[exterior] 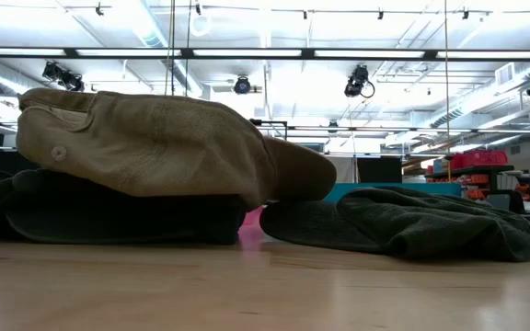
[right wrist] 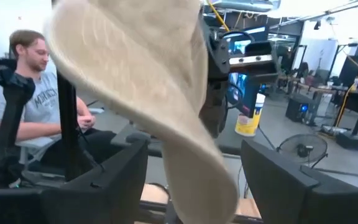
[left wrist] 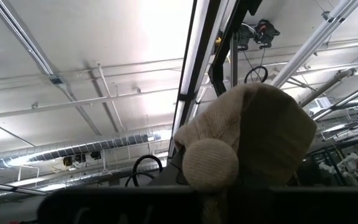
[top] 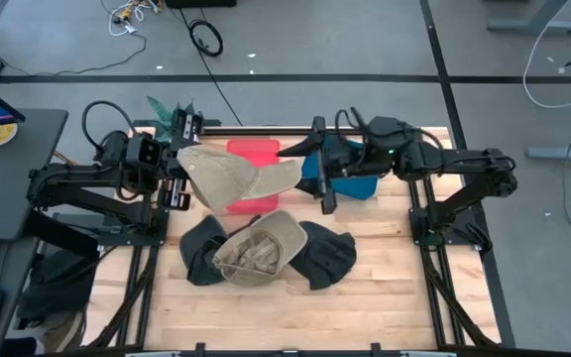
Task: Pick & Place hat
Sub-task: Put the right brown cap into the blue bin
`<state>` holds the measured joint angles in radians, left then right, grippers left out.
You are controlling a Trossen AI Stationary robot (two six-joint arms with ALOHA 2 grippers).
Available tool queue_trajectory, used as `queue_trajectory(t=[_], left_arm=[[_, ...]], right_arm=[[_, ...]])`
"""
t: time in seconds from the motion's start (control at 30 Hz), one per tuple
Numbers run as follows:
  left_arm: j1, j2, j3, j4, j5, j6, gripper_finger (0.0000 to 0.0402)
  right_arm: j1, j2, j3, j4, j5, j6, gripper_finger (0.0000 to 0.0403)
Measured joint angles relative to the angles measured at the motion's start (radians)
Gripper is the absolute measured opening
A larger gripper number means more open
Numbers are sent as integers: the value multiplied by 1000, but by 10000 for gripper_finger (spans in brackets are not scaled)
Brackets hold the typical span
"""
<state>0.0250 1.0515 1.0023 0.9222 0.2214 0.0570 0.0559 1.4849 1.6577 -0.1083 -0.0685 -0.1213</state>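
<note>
A tan cap (top: 231, 178) hangs lifted between the two arms, with my left gripper (top: 184, 183) shut on its crown end. Its brim (top: 287, 175) points toward my right gripper (top: 310, 171), which is open. In the right wrist view the brim (right wrist: 185, 143) hangs between my right gripper's two fingers (right wrist: 98, 180), and I see no touch. A second tan cap (top: 259, 248) lies upside down on a dark hat (top: 201, 253). Another dark hat (top: 327, 256) lies beside it on the table. My left gripper holds the tan cap at its crown, close to the top button (left wrist: 210, 163); the dark lower edge of the wrist view hides the fingers and the exact spot. The cap is lifted clear of the table, its brim stretching toward the table's right.
A red bin (top: 254, 149) and a teal bin (top: 355, 183) stand at the table's far side under the arms. The low view shows the second tan cap (exterior: 155, 147) on a dark hat (exterior: 109, 216), with a dark green hat (exterior: 412, 221) beside it. A seated person (right wrist: 36, 106) shows beyond the table.
</note>
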Motion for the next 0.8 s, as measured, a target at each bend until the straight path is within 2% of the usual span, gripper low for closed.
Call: queue_trajectory(t=[0.1, 0.2, 0.3, 0.47, 0.7, 0.8], left_arm=[[0, 0, 0, -2, 0, 1, 5], [0, 0, 0, -6, 7, 5, 5], [0, 0, 0, -6, 8, 6, 5], [-1, 0, 0, -12, -25, -3, 14], [0, 0, 0, -78, -170, -26, 59], [0, 0, 0, -91, -200, -25, 82]], right_arm=[[0, 15, 0, 24, 0, -44, 255], [0, 15, 0, 33, 0, -87, 222], [0, 15, 0, 38, 0, -105, 157], [0, 14, 0, 45, 0, -108, 24], [0, 14, 0, 38, 39, -123, 13], [0, 14, 0, 30, 79, -124, 9]])
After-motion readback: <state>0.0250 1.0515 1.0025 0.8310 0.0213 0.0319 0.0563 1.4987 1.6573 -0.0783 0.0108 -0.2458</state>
